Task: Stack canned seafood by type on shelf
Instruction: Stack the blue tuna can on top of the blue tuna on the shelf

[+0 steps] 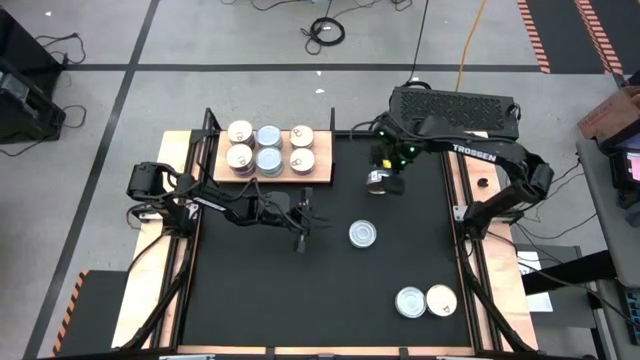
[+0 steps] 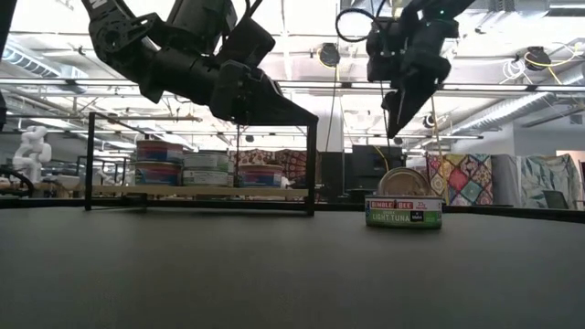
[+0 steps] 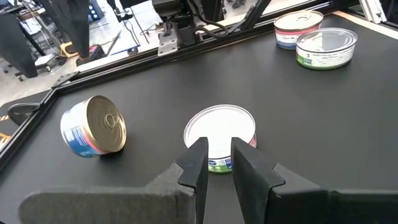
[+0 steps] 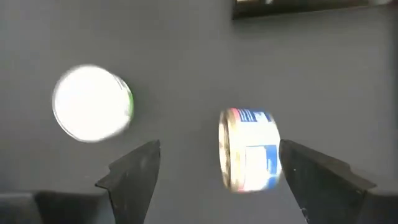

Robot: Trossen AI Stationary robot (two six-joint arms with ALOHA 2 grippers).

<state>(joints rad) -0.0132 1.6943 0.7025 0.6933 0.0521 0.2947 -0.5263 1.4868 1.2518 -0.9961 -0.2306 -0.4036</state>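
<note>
The desk (image 1: 250,300), covered by a black mat, is carrying everything under inspection. The shelf (image 1: 318,172), a light wooden board, is lying at the far left edge of the mat. Six cans are sitting on it in a two-by-three block (image 1: 270,147), cream-topped at both outer columns and blue-grey in the middle column; in the low view the left and middle columns are showing as short stacks (image 2: 208,168), the right column as a single layer.

The left arm is reaching across the mat just in front of the shelf. The left end effector (image 1: 303,238) is hovering with its fingers (image 3: 194,165) close together, only a narrow gap showing, pinching nothing. A silvery upright can (image 1: 363,234) is standing just beyond it on the mat.

The right arm is extending from the far right side. The right end effector (image 4: 217,165) is hanging above the mat with its fingers spread wide, holding nothing. A can tipped on its side (image 4: 247,149), gold-ended with a blue label, is lying directly below it, near the shelf's right end.

Two more upright cans, one silvery (image 1: 410,301) and one cream-topped (image 1: 441,300), are standing side by side, touching or nearly so, at the near right corner of the mat.
</note>
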